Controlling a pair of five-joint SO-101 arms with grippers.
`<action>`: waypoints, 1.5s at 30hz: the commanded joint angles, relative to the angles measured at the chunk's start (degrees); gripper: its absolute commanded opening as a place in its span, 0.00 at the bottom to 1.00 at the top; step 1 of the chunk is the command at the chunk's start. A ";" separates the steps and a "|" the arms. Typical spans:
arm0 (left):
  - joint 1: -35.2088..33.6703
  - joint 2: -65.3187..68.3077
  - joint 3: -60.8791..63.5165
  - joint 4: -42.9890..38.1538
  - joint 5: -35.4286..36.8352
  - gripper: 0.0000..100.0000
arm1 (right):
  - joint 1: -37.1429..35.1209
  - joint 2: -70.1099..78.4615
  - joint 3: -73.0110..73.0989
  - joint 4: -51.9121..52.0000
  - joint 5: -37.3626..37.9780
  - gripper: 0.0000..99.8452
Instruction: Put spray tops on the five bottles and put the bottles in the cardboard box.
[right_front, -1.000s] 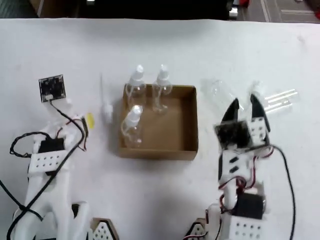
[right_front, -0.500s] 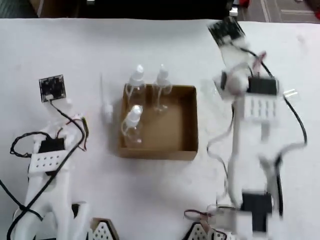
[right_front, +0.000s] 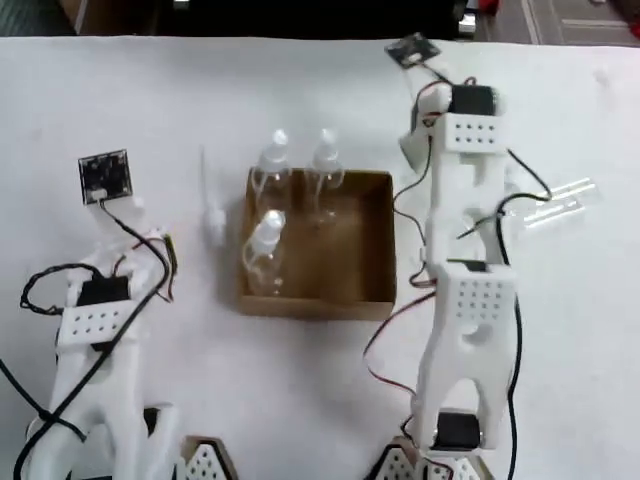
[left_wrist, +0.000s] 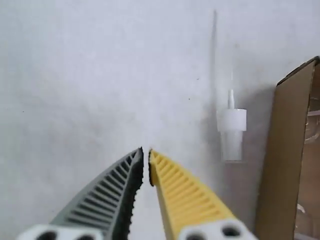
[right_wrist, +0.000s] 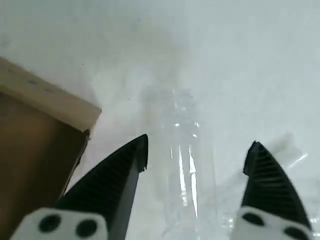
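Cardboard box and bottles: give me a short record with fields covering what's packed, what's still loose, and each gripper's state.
Packed: three capped bottles standing in the cardboard box
Loose top: one spray top on the table, left of the box
Loose bottle: clear bottle lying right of the box
Left gripper: shut, empty, near the spray top
Right gripper: open, a jaw on either side of the clear bottle
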 joint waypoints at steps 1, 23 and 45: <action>0.84 -2.07 -0.35 -1.49 -0.70 0.02 | -0.66 8.31 -16.00 1.27 -0.09 0.29; 0.84 -2.07 -0.35 -1.41 -0.79 0.02 | 0.40 21.93 -23.65 -1.98 4.22 0.14; 0.84 -2.07 -0.18 -1.41 -0.79 0.02 | 2.68 4.97 -25.23 7.78 6.15 0.02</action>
